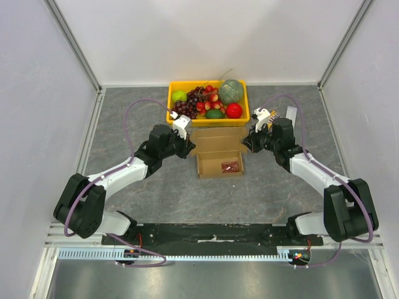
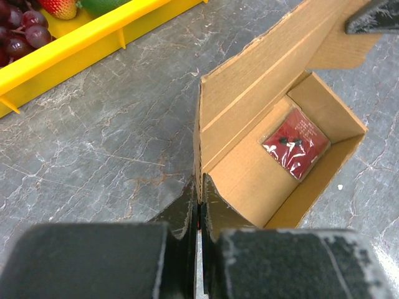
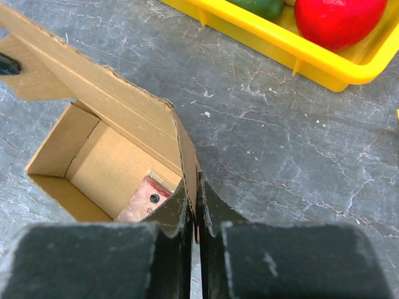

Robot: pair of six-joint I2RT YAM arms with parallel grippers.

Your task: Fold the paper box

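Working from the near side out: both arms reach in over the grey marbled bench (image 1: 162, 193) and meet at the paper box (image 1: 219, 161), which sits about mid-bench, pretty much centred between them. The left fingers (image 2: 197, 208) are pinched tight on a thin cardboard edge at the box's left end, up around where the lid joins the body. The right fingers (image 3: 196, 208) do the same at the right end. There's basically no gap on either pair, just the thickness of the sheet.

The box itself is plain brown corrugated cardboard, already shaped into a shallow rectangular carton with its open top facing up. Its long axis runs left to right across the bench, parallel to the near edge, so each short end faces an arm. The lid hangs off the far long side, lifted and tilted up rather than shut, with the inside of the box fully on show. A loose tab sticks out at the lid's right end. A small dark-red packet (image 1: 230, 166) lies flat on the box floor, toward the right end.

Past the box, just beyond the lid's free edge, is the yellow tray (image 1: 169, 106), also lying crosswise. It's loaded with fruit: dark grapes, strawberries, a green apple, a melon and a round red one. From above the lid looks right up against the tray's near wall, but I can't tell if they actually touch.
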